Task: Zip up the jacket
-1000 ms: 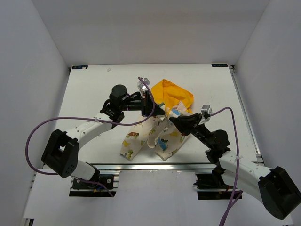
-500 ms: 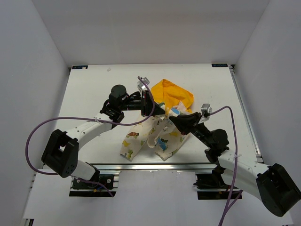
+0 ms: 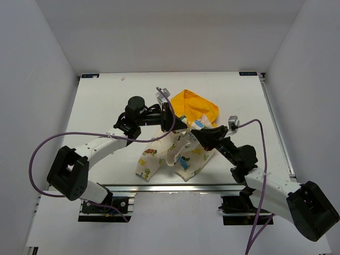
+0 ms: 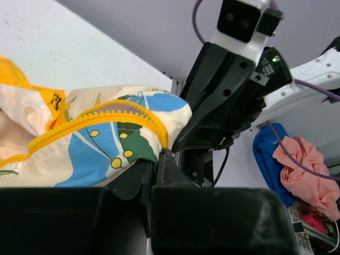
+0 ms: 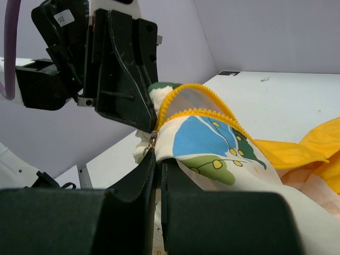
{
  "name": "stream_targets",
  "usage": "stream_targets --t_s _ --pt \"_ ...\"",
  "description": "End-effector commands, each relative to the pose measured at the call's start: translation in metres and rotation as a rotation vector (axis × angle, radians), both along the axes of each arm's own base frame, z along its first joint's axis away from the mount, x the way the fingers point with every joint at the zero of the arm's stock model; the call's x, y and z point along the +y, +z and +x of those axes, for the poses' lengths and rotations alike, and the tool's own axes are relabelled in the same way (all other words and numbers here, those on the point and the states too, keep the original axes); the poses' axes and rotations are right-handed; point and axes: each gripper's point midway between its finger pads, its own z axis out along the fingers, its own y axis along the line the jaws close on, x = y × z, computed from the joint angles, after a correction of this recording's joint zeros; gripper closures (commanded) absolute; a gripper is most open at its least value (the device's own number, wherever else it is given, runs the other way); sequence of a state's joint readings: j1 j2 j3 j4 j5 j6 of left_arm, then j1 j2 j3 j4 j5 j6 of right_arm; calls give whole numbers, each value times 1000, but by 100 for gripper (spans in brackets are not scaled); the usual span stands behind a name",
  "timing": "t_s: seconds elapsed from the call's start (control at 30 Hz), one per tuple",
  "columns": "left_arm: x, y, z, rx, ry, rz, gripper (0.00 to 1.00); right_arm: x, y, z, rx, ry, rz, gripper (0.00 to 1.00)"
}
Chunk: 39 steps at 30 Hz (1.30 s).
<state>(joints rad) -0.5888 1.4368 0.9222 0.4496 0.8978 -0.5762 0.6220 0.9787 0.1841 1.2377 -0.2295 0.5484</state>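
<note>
Since a second ago the right arm has edged up and to the left, bringing the right gripper (image 3: 194, 132) closer to the left gripper (image 3: 177, 125), and the left arm has shifted slightly to the right, so the two now stand almost tip to tip above the middle of the table (image 3: 106, 101). The jacket (image 3: 159, 157) lies there between the arms, its yellow hood (image 3: 199, 106) spread toward the far side and its printed body trailing toward the near edge. A fold of its front is lifted off the surface where the grippers meet. In the left wrist view the left fingers (image 4: 169, 169) are clenched on the cloth right where the yellow zipper teeth (image 4: 95, 118) curve down to them, with the other gripper's black body just beyond. In the right wrist view the right fingers (image 5: 143, 170) are pressed together on the jacket's edge below a second run of teeth, and a small metal pull (image 5: 153, 138) sits just above their tips, beside the left gripper's finger. A purple cable (image 3: 37, 149) loops out from the left arm.
</note>
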Motion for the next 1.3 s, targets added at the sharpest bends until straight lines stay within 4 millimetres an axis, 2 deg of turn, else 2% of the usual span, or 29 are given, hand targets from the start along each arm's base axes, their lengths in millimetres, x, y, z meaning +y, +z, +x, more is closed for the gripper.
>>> stream_targets --t_s 0.0,0.23,0.3,0.37,0.4,0.47,0.5,0.77,0.97,1.27 --pt "-3 -2 -7 -28 11 30 95 -8 57 -7 -132 -13 137 100" --pt "-7 1 -15 -51 -9 16 94 -5 51 2 -75 -23 131 100" --pt "-7 2 -20 -35 -31 1 91 -3 45 5 -51 -25 124 100" --pt "-8 4 -23 -38 -44 -16 83 -3 41 7 -41 -31 120 100" --pt "-8 5 -24 -34 -55 -19 71 -3 39 8 -38 -34 117 100" --pt "-8 5 -25 -35 -55 -19 64 -5 36 8 -37 -43 111 100" --pt "-7 5 -26 -35 -60 -19 53 -6 33 9 -28 -53 103 100" --pt "-8 1 -23 -30 -48 -1 47 -12 29 4 -42 -67 83 100" --pt "-3 -2 -14 -25 36 27 32 -14 26 2 -38 -72 77 100" --pt "3 8 -9 -32 107 6 27 -11 12 0 -14 -58 28 100"
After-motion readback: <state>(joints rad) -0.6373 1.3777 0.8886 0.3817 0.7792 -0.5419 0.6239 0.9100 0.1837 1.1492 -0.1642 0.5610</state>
